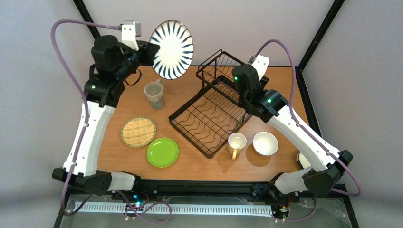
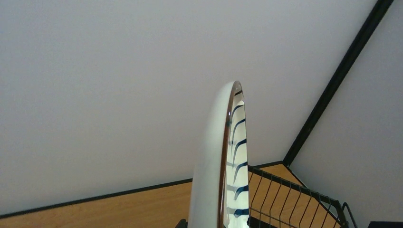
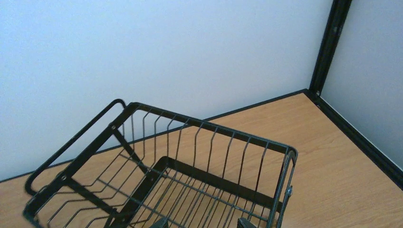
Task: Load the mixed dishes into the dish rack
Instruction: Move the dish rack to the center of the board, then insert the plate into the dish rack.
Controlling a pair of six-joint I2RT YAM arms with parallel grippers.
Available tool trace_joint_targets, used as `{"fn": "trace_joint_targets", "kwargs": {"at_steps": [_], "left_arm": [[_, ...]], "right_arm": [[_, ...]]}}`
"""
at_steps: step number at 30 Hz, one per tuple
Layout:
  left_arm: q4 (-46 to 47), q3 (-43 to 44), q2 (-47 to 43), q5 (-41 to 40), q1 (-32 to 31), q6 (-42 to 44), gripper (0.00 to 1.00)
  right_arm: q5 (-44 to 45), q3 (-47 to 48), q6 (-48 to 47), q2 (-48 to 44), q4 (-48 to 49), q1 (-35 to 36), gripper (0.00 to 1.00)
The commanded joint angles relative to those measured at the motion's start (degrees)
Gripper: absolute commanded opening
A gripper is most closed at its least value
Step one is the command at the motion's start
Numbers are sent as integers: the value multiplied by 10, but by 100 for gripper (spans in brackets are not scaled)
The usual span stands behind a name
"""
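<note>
With my left gripper [image 1: 152, 49] pinching the striped plate [image 1: 172, 49] upright left of the dish rack [image 1: 209, 118], right gripper [image 3: 202, 222] spread empty over the rack, I should ease the plate edge-first into a slot

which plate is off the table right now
The blue-and-white striped plate: the left gripper holds it up on edge, while the woven bamboo plate and lime-green plate lie flat on the table.

The top camera looked down from high behind the near edge over the whole bench [image 1: 190, 164]. The left wrist camera sat close to the striped plate [image 2: 209, 180], edge-on; the right, close above the dish rack [image 3: 214, 127], which all three shared.
</note>
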Motion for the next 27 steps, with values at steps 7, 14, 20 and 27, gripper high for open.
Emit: {"fn": "trace_joint_targets", "kwargs": {"at_steps": [7,14,20,27], "left_arm": [[205,43,61,87,-4,60,0],[263,39,106,118,-10,89,0],[278,42,139,90,-56,151,0],[298,44,173,42,-96,186,0]], "right_arm": [[-16,-52,47,18,73,-66,83],[20,-71,58,35,101,-75,83],[46,-79,73,48,107,-78,84],[58,-92,73,52,124,-79,84]]}}
